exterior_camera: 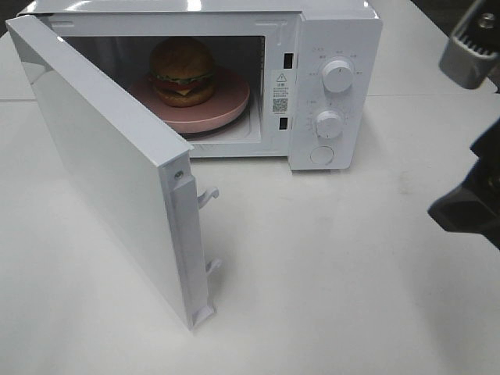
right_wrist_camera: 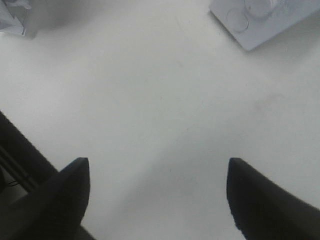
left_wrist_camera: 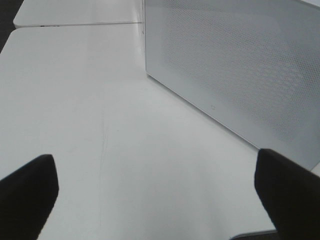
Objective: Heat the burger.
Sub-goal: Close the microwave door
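Burger (exterior_camera: pixel 182 70) upright on its pink plate (exterior_camera: pixel 231 109) inside the microwave (exterior_camera: pixel 336 35), door (exterior_camera: pixel 101 164) swung wide; my left gripper (left_wrist_camera: pixel 155 156), fingers apart and empty, faces the door's outer panel, nearer than my right gripper (right_wrist_camera: pixel 157 161), likewise spread.

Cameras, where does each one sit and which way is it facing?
Exterior high: mounted high, looking down at the open microwave with the burger inside; right arm at the right edge.
Left wrist: on the left arm, facing the door from outside; open left gripper shows.
Right wrist: on the right arm, looking down at the table and the microwave's control panel; open right gripper shows.
Shared: exterior and left wrist both see the door.
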Controlling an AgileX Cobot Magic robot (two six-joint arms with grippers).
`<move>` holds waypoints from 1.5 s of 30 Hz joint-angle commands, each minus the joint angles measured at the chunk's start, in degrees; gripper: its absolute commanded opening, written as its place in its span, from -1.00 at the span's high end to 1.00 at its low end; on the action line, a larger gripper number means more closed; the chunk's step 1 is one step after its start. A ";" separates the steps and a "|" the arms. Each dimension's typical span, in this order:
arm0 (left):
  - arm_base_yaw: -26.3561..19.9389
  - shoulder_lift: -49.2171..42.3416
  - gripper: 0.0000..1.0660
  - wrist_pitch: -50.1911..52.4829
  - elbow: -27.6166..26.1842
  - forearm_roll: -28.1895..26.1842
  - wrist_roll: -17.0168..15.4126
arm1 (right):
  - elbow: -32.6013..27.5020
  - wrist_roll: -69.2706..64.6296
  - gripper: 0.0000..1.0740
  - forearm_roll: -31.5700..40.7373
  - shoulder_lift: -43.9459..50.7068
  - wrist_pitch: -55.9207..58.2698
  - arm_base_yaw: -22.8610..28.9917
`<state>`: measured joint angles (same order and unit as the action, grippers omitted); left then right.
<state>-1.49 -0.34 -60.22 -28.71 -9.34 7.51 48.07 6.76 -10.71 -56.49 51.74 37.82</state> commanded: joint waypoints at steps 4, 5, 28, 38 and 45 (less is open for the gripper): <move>0.23 -0.57 -0.88 0.80 0.23 -0.57 0.00 | -0.69 -10.20 -0.36 0.00 4.64 9.17 -0.17; 0.23 -0.57 -0.88 0.80 0.23 -0.57 0.00 | -0.69 -10.83 -0.36 0.00 5.16 10.26 -0.17; 0.23 -0.57 -0.88 0.80 0.23 -0.57 0.00 | -11.63 -15.18 -0.36 0.34 20.05 12.55 -11.97; 0.23 -0.57 -0.88 0.80 0.23 -0.57 0.00 | -16.50 -15.24 -0.36 0.69 32.66 11.29 -20.17; 0.23 -0.57 -0.88 0.80 0.23 -0.57 0.00 | -16.84 -15.24 -0.36 2.06 40.85 11.06 -24.41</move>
<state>-1.49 -0.34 -60.22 -28.71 -9.34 7.51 31.51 -7.91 -8.82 -16.44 62.91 13.98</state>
